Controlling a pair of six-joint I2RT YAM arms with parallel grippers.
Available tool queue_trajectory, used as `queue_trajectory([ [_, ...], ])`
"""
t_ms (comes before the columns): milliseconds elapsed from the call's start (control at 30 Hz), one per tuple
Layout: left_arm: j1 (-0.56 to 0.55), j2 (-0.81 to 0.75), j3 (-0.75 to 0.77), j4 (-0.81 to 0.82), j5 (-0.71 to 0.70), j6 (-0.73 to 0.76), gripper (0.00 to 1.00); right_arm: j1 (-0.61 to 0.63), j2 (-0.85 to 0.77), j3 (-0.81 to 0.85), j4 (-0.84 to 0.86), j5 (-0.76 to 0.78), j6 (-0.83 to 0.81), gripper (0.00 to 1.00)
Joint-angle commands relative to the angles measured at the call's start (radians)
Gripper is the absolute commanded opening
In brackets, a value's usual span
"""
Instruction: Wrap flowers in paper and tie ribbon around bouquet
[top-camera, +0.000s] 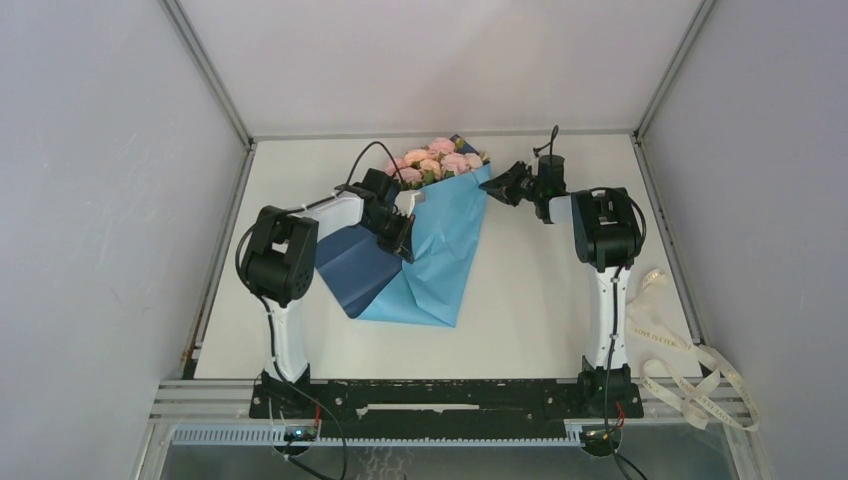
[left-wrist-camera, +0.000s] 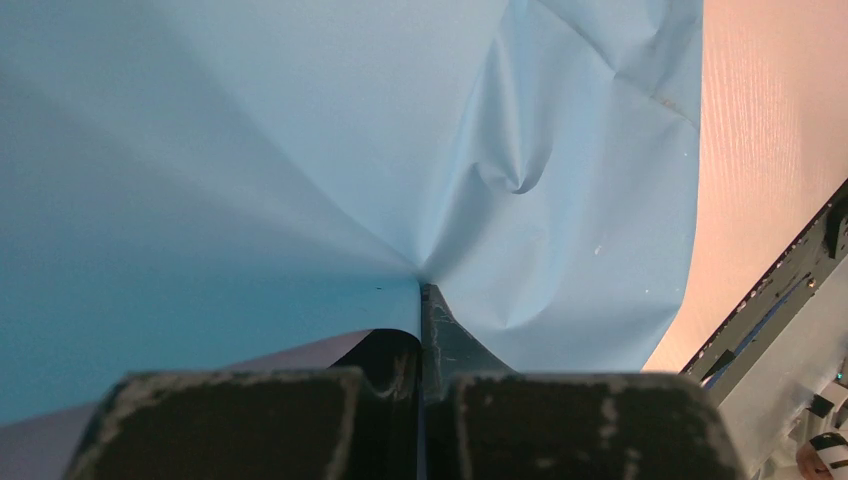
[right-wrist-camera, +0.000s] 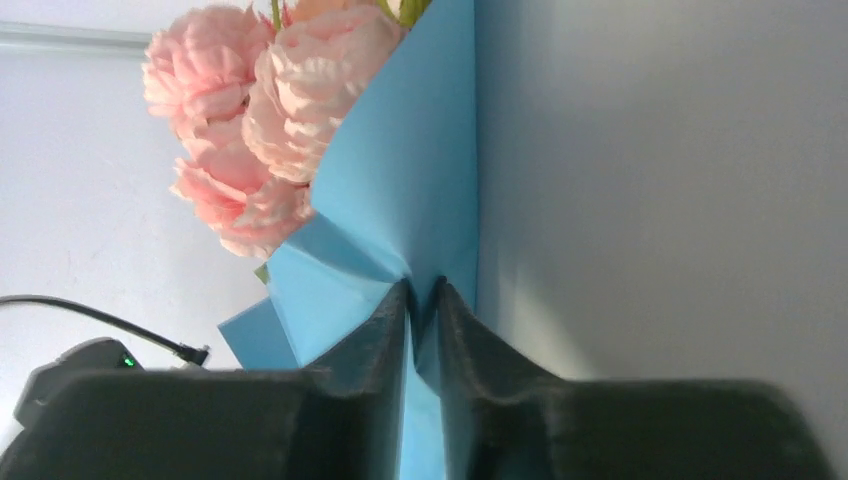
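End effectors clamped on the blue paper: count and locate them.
2. The left end effector pinches the creased blue paper sheet at its fold; the right end effector pinches its edge beside the pale pink roses.

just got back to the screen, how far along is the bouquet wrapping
Done: the flowers lie in the paper, a light-blue flap folded across below the blooms. In hand: the left gripper and the right gripper each pinch the paper, which lies loose, navy side splayed out. Left: closing the wrap, then tying; the ribbon lies untouched far to the right.
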Motion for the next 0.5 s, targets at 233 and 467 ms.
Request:
queue_trajectory([
  [233,-0.004,-0.027,0.007,-0.012,0.016,0.028,0.0,-0.021,0.057,0.148,0.041,0.046,0.057,0.43],
  [467,-0.004,-0.021,0.008,-0.018,0.017,0.027,0.0,-0.02,0.076,0.166,0.06,0.039,0.071,0.0],
])
